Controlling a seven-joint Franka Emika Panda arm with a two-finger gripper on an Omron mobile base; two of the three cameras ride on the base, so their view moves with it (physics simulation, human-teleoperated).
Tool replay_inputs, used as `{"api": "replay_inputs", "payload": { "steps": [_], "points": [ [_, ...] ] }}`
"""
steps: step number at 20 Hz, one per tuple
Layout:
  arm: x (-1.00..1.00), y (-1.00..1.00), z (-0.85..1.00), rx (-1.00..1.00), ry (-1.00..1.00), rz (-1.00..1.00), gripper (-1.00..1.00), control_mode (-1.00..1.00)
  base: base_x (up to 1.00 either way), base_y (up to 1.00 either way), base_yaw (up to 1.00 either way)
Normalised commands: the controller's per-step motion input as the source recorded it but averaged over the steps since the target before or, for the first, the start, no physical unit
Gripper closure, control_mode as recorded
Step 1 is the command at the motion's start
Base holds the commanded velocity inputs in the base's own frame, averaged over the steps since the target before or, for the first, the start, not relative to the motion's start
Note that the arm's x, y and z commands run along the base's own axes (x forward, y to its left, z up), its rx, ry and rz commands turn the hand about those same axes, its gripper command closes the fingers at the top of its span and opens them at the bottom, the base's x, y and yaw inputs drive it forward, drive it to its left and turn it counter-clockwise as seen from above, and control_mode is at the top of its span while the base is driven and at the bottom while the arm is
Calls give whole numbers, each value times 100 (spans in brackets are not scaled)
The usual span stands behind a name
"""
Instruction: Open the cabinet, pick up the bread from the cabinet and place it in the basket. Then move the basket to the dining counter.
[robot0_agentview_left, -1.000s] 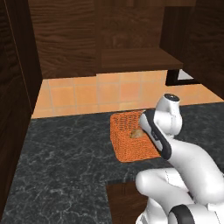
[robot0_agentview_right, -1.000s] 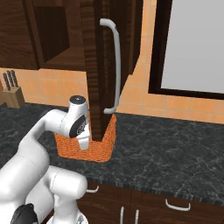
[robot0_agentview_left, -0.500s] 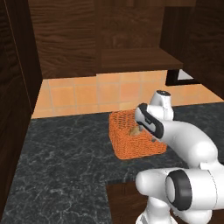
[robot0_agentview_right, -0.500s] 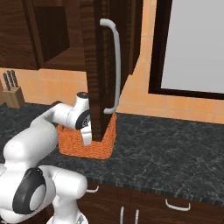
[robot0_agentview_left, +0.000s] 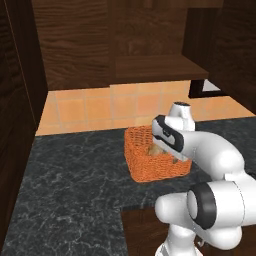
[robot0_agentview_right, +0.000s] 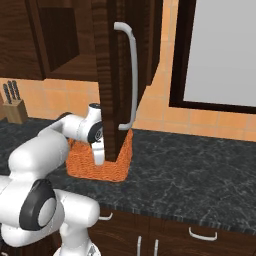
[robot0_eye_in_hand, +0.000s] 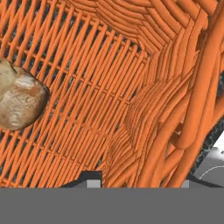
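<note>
The orange woven basket (robot0_agentview_left: 145, 172) (robot0_agentview_right: 117, 167) stands on the black marbled counter (robot0_agentview_left: 70, 190) below the open cabinet (robot0_agentview_left: 150, 67). The tan bread (robot0_agentview_left: 157, 149) (robot0_eye_in_hand: 19, 103) lies inside it on the mesh floor. My gripper (robot0_agentview_left: 176, 158) (robot0_agentview_right: 98, 155) (robot0_eye_in_hand: 140, 180) reaches down over the basket's right rim. In the hand view the woven basket wall (robot0_eye_in_hand: 153, 109) fills the gap between the two fingertips, one inside and one outside. The bread lies apart from the fingers, to the left. The dining counter is out of view.
The open cabinet door (robot0_agentview_right: 107, 75) with its silver bar handle (robot0_agentview_right: 131, 75) hangs right beside my hand and hides part of the basket in the right base view. A knife block (robot0_agentview_right: 15, 107) stands at the far left. A dark-framed window (robot0_agentview_right: 220, 50) is at the right.
The arm has swung forward and lowered the hand onto the basket's right rim. The jaws, wide open before, have narrowed around the basket wall.
</note>
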Motion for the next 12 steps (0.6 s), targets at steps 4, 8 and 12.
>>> {"api": "replay_inputs", "payload": {
  "steps": [4, 8, 12],
  "points": [
    [-79, 37, 19, -3, -14, 0, 100, -100, 0, 0, 0],
    [-69, 70, 88, -2, -4, 0, 100, -100, 0, 0, 0],
    [-40, 76, 98, -4, 0, 2, 100, -100, 0, 0, 0]
  ]
}}
